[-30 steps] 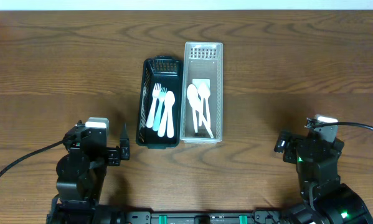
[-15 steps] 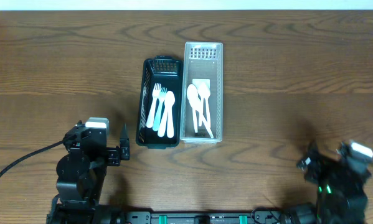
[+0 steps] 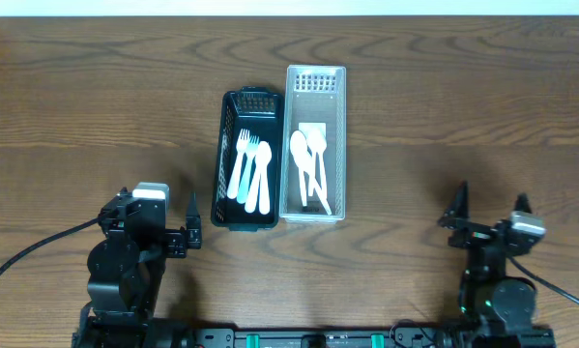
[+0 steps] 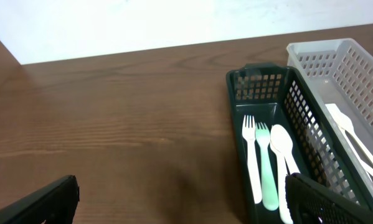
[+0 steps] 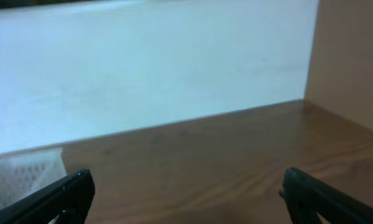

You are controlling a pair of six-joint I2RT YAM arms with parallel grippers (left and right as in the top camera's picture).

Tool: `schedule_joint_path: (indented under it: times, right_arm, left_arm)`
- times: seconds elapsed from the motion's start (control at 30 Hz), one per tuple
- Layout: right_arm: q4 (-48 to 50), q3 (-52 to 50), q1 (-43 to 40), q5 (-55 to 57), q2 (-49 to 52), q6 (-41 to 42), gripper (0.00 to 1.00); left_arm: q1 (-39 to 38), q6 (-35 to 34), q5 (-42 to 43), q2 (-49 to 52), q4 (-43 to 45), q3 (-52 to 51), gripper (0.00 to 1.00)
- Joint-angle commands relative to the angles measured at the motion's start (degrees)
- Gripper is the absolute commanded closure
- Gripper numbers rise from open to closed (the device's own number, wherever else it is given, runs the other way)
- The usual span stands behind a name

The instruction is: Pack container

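A black basket [image 3: 229,135] holds four utensils, two of them forks [image 3: 243,162]. A white basket [image 3: 339,145] beside it on the right holds white spoons [image 3: 308,159]. My left gripper [image 3: 159,203] is open and empty, near the table's front edge, left of the black basket. In the left wrist view the gripper [image 4: 180,205] spans bare wood, and the black basket [image 4: 261,81] with forks [image 4: 256,158] lies ahead to the right. My right gripper [image 3: 490,205] is open and empty at the front right. In the right wrist view [image 5: 189,199] it faces bare table.
The wooden table [image 3: 444,97] runs to a white wall at the back. A corner of the white basket [image 5: 24,177] shows at the left of the right wrist view. A wooden panel [image 5: 354,62] stands at the right there.
My right arm has swung about at the front right and is still moving, with its open fingers pointing to the table's far edge. The left arm and baskets have not moved.
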Motion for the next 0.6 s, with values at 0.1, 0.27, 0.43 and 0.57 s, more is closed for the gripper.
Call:
schedule_joint_path:
  times: [0.1, 0.27, 0.43, 0.57]
  right_arm:
    - [-2.40, -4.48, 0.07, -6.91, -0.44, -4.87, 0.01]
    - [-2.29, -4.48, 0.07, -7.45, -0.44, -4.70, 0.01]
    - [-2.29, -4.48, 0.07, -7.43, -0.44, -4.70, 0.01]
    - [-2.29, -4.48, 0.07, -7.43, -0.44, -4.70, 0.01]
  left_arm:
    - [-0.35, 1.16, -0.66, -0.37, -0.04, 0.17, 0.02]
    - [-0.35, 1.16, -0.66, -0.37, -0.04, 0.17, 0.02]
    - [-0.35, 1.16, -0.63, -0.37, -0.04, 0.17, 0.02]
    - [-0.35, 1.16, -0.63, -0.37, -0.04, 0.17, 0.02]
